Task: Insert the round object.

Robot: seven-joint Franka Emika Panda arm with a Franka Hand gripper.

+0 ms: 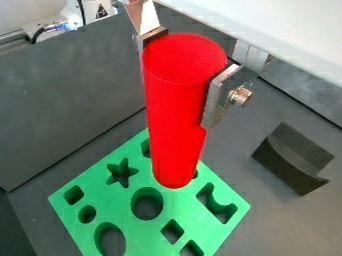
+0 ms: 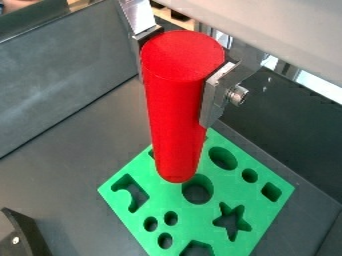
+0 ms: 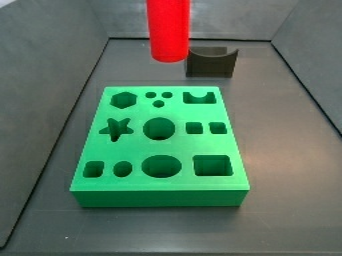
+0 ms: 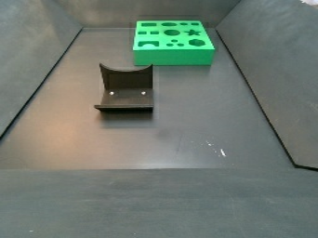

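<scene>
My gripper is shut on the round object, a tall red cylinder held upright by its upper end between the two silver fingers; both wrist views show this, the gripper and the cylinder. The cylinder hangs well above the green block, over its far part. In a side view the cylinder hangs above the block, and the gripper is out of frame. The block has several shaped holes, among them a round one. The block also shows in the wrist view and the side view.
The dark fixture stands on the floor just behind the green block. It also shows in both wrist views and in a side view. Dark walls enclose the floor on the sides.
</scene>
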